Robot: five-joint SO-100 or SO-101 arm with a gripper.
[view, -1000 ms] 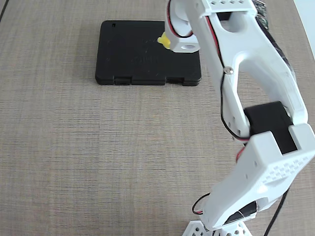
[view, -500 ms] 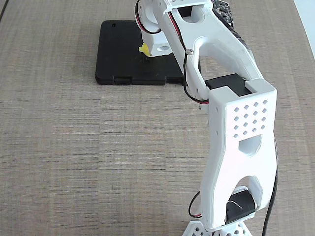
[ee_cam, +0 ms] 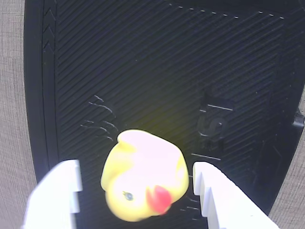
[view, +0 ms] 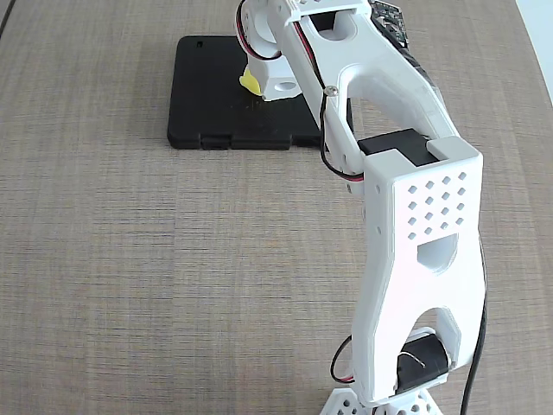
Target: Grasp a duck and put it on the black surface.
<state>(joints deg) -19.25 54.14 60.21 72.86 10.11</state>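
Placement step, about done by my read. Duck (ee_cam: 143,176) sits over the black slab (ee_cam: 157,76); in the wrist view it lies between the two white fingers (ee_cam: 57,191) with dark gaps on both sides, so the gripper (ee_cam: 138,191) looks released, nothing clamped. Can't tell for certain whether the duck rests on the slab or whether a finger touches it lower down, out of frame.

Fixed view: the slab (view: 203,95) lies near the bench's far edge, roughly centred. The arm (view: 415,225) reaches from the near edge, and only a yellow sliver of the duck (view: 251,81) shows beside the gripper head, over the slab's middle.

Next move, as I judge it: lift straight up and retract, keeping the fingers spread so neither one catches the duck and drags it off. It's light and rounded, so a nudge could roll it.

Count: one duck, one black slab, one arm with one gripper. Nothing else on the wood-grain bench (view: 130,259).
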